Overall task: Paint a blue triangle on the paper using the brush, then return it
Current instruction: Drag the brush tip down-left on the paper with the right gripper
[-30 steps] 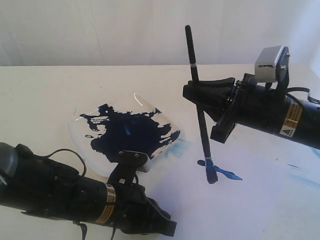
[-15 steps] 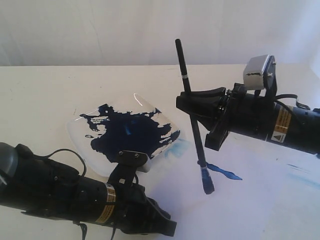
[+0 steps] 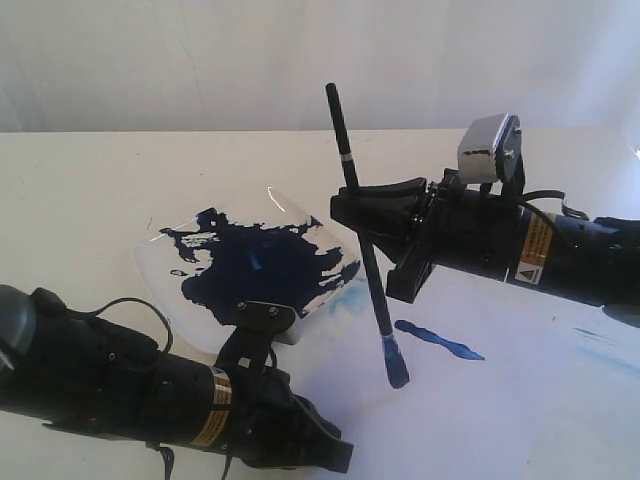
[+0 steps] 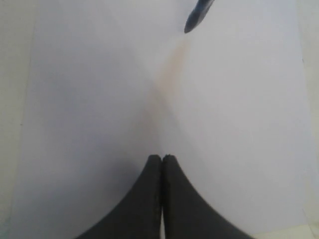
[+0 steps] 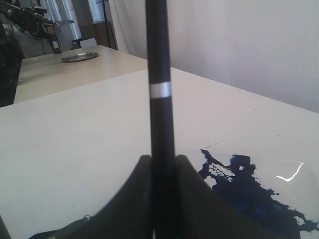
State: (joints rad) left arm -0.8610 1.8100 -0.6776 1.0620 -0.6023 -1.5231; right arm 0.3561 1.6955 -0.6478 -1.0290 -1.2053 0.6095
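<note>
Right tool [image 3: 350,212] grips the one brush [image 3: 377,300]; left tool [image 4: 161,159] closed, empty, its arm hiding one paint dish's [image 3: 150,262] near corner.

the exterior camera looked down over the cream tabletop [image 3: 80,180]; both close wrist cameras shared its long black-handled brush [image 3: 380,305].

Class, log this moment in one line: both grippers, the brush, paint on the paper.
left gripper: shut, empty | right gripper: shut on brush | brush tip: over paper | paint: one blue stroke, triangle unfinished
</note>
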